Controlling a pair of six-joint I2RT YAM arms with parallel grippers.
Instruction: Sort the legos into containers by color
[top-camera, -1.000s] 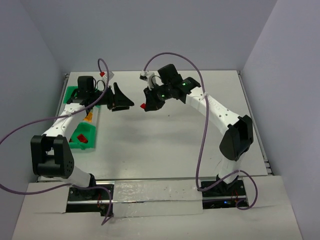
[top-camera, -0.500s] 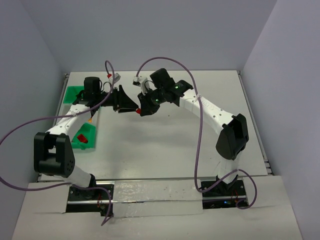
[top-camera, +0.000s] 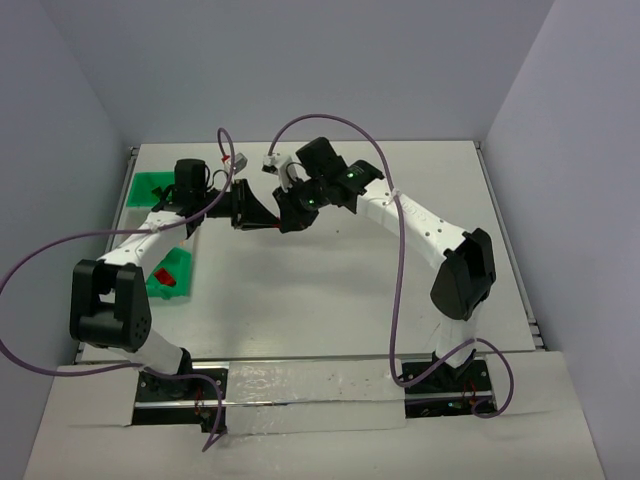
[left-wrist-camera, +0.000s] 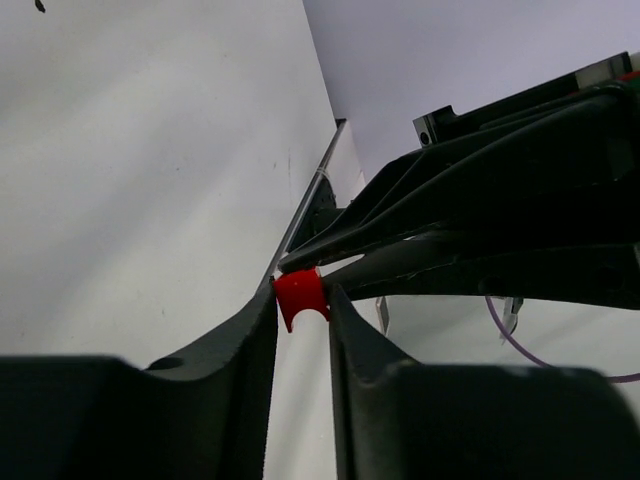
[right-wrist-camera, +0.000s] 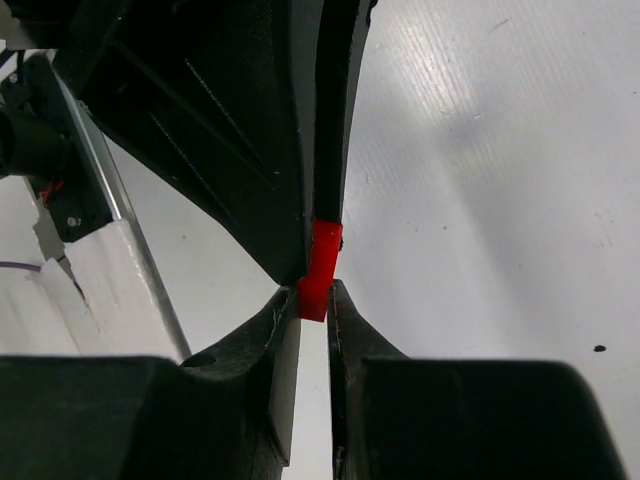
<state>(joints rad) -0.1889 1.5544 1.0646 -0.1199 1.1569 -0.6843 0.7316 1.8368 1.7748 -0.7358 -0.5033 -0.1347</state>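
Since a second ago, left claw and right claw have met above the table. Left is closing on the red brick, touching both sides; right is pinching its other end tight. It looks tiny, hard, light and slippy, so I am squeezing flat sides.

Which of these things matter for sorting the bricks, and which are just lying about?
Job: small red plastic lego brick, pinched by left gripper and right gripper; bright green plastic bins; second red brick inside one.
Just there: purple cables; white table.
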